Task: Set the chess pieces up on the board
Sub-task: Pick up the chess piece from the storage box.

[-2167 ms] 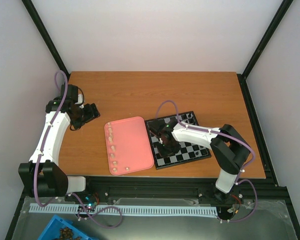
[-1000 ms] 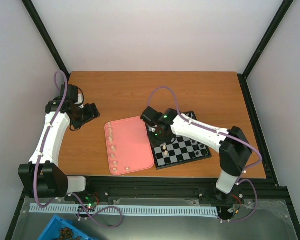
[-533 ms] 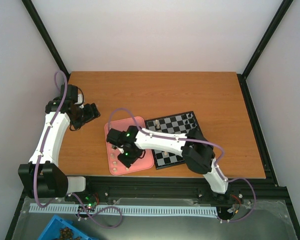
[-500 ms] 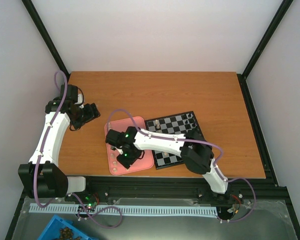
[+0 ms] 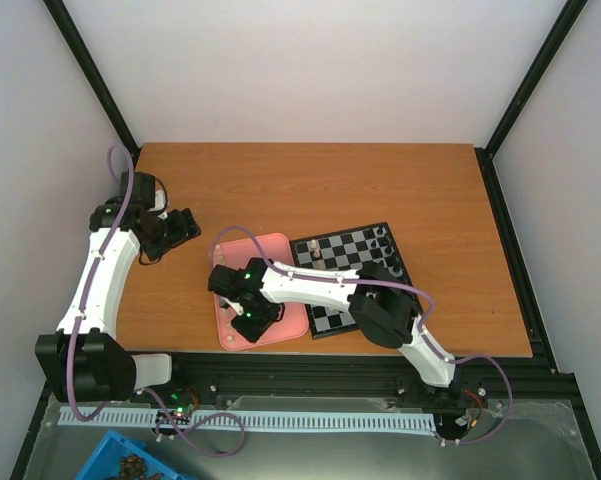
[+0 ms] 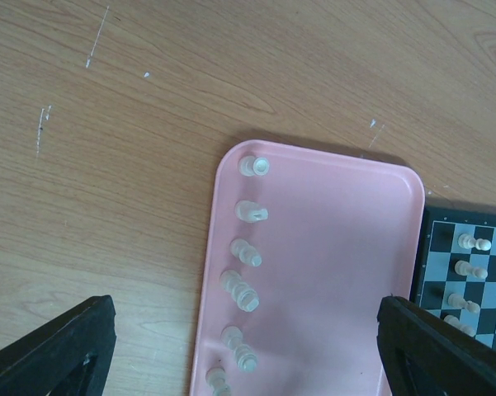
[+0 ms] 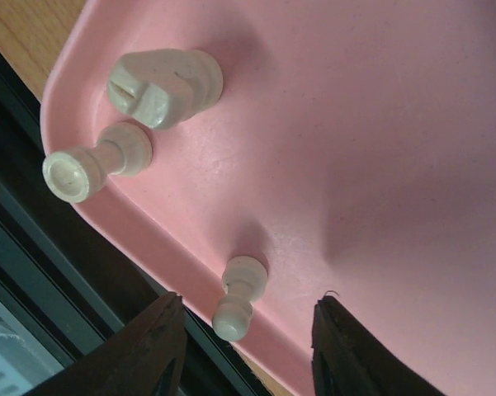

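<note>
The black and white chessboard (image 5: 365, 262) lies right of the pink tray (image 5: 280, 262); a few cream pieces stand on its left files (image 6: 470, 270). Several cream chess pieces (image 6: 249, 257) line the tray's left side. My right gripper (image 5: 248, 318) hovers low over the tray's near end, open, its jaws either side of a cream pawn (image 7: 235, 298). A cream knight (image 7: 163, 87) and a rook (image 7: 95, 162) stand beside it. My left gripper (image 5: 183, 226) is open and empty over bare table, left of the tray.
The tray's near rim (image 7: 132, 247) sits close to the table's front edge and the black rail (image 7: 33, 247). Dark pieces (image 5: 382, 236) stand at the board's far right corner.
My right arm has left the board, swung left across the tray and is now low over the tray's near end. The left arm has stayed put.
</note>
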